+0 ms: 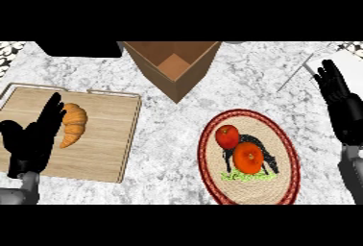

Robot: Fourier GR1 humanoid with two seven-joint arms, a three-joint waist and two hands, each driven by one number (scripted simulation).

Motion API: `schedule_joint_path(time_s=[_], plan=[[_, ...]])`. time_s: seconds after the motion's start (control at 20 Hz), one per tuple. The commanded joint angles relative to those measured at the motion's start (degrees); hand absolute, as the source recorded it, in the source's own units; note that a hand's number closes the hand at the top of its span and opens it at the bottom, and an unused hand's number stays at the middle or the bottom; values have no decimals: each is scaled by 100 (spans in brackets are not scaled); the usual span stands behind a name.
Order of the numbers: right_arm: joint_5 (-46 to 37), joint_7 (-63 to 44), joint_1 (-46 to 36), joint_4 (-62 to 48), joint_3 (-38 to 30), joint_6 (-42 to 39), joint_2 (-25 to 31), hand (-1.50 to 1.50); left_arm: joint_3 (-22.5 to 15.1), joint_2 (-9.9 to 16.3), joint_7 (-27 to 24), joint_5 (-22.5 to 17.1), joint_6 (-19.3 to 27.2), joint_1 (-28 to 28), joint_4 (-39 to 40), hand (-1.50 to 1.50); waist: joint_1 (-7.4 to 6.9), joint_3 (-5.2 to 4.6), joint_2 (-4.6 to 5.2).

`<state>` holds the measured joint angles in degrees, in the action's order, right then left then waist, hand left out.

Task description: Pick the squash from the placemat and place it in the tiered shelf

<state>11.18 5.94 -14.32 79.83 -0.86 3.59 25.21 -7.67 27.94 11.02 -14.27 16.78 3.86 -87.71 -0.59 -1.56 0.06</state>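
Currently: squash (248,157), round, stiff, likely smooth, on placemat (284,144); grasp across its middle. Both robot hands open, empty.

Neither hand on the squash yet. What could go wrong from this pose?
1. Two orange-red items lie touching on the placemat; closing on one could knock the other, or take the wrong one.
2. The right hand rests open at the right edge, well off the placemat, so the whole reach is ahead.
3. The left hand sits beside the croissant on the wooden board; moving it may nudge the croissant.
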Motion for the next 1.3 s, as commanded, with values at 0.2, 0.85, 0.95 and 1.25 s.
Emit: schedule_joint_path(time_s=[0.2,0.85,0.95,1.25], plan=[[388,98,-1210,-36,158,-1263,268,150,189,-253,-269,-227,-319,838,-32,0,-29,155,23],[1643,-536,-763,-86,-114,-3144,570,-150,139,-594,-207,-300,-600,939,246,0,94,154,-13],[1693,-1397,-1004,361,147,-3053,756,-150,180,-583,-141,-328,-622,1072,321,0,115,147,-29],[297,-2086,-1221,1310,922,-3747,2134,-150,187,-507,-114,-340,-677,942,210,0,107,128,-82]])
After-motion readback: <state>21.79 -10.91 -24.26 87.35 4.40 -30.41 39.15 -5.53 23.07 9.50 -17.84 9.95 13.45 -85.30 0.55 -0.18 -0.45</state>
